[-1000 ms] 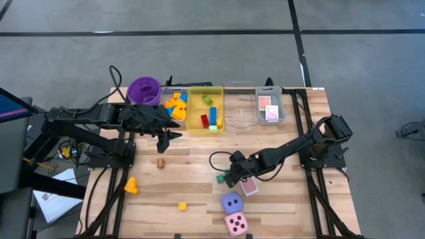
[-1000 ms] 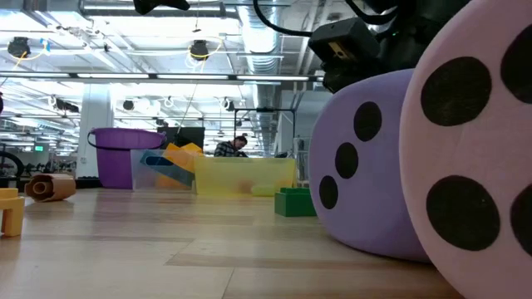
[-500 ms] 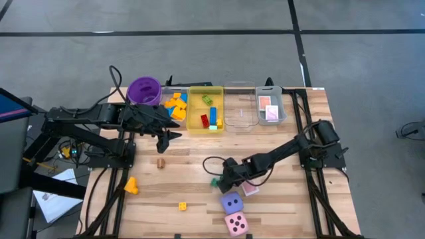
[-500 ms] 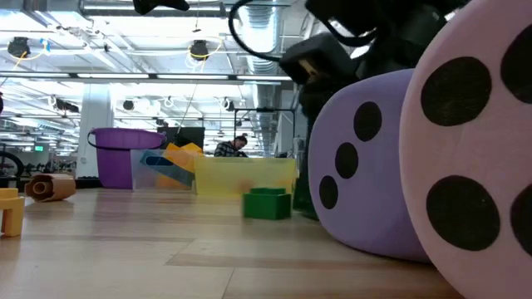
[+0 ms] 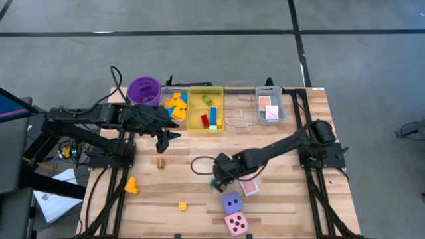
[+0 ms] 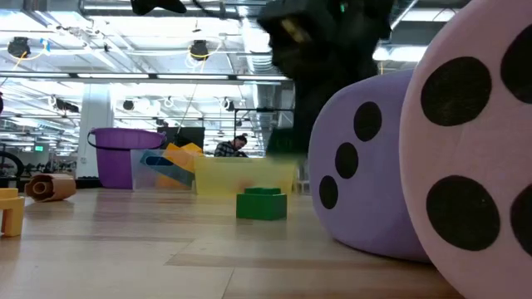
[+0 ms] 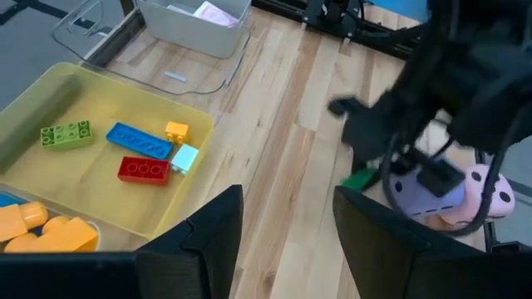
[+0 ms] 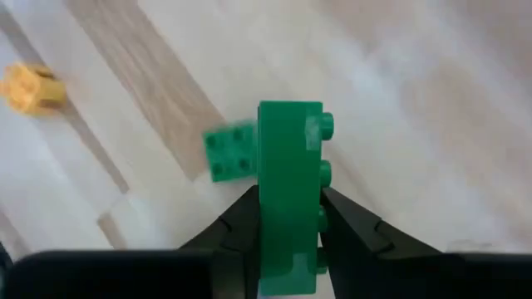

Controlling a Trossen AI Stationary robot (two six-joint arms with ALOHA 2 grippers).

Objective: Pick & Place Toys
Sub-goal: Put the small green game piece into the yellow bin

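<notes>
Two arms over a pale wooden tabletop (image 5: 285, 199).

- Left gripper (image 5: 170, 136) hangs above bare wood just in front of the yellow rectangular plastic tray (image 5: 188, 109). Its fingers (image 7: 212, 232) stand moderately apart with nothing between them.
- Right gripper (image 5: 217, 176) reaches across to the middle of the tabletop, low over the wood. Its fingers (image 8: 241, 224) are pinched on a dark green studded plastic brick (image 8: 289, 191), held edge-on and clear of the surface.
- Purple soft die (image 5: 232, 202) with black spots sits just beside the right gripper, on the near side. Pink soft die (image 5: 236, 224) is touching it, nearer the tabletop's edge.
- Purple round cup (image 5: 144, 89) stands at the far left end of the tray row.
- Yellow tray carries green, blue, red and yellow bricks. Grey tray (image 5: 284, 109) at the right end carries pink-backed cards.
- One pink-backed playing card (image 5: 250, 188) lies flat by the purple die.
- Second green brick (image 6: 262, 203) rests on the wood directly below the held one.
- Yellow brick (image 5: 131, 185) lies near the left edge; small yellow cube (image 5: 182, 206) lies well apart from it.
</notes>
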